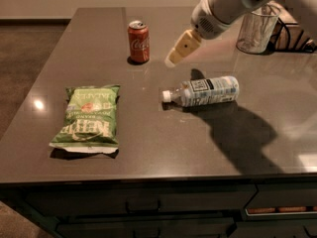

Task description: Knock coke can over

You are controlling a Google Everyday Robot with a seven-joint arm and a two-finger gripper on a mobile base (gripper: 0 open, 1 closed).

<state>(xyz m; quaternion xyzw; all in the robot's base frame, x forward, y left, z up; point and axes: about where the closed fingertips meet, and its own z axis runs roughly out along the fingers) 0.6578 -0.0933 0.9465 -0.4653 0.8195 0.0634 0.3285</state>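
Note:
The coke can (138, 41), red with white script and a silver top, stands upright on the dark countertop (148, 133) toward the back left. My gripper (174, 56) hangs above the counter just right of the can, a short gap away, its yellowish fingers pointing down-left toward it. The white arm runs up to the top right.
A clear plastic bottle (203, 91) with a white label lies on its side in front of the gripper. A green chip bag (90, 116) lies flat at the front left. A clear cup (256, 29) stands at the back right. Drawers sit below the counter's front edge.

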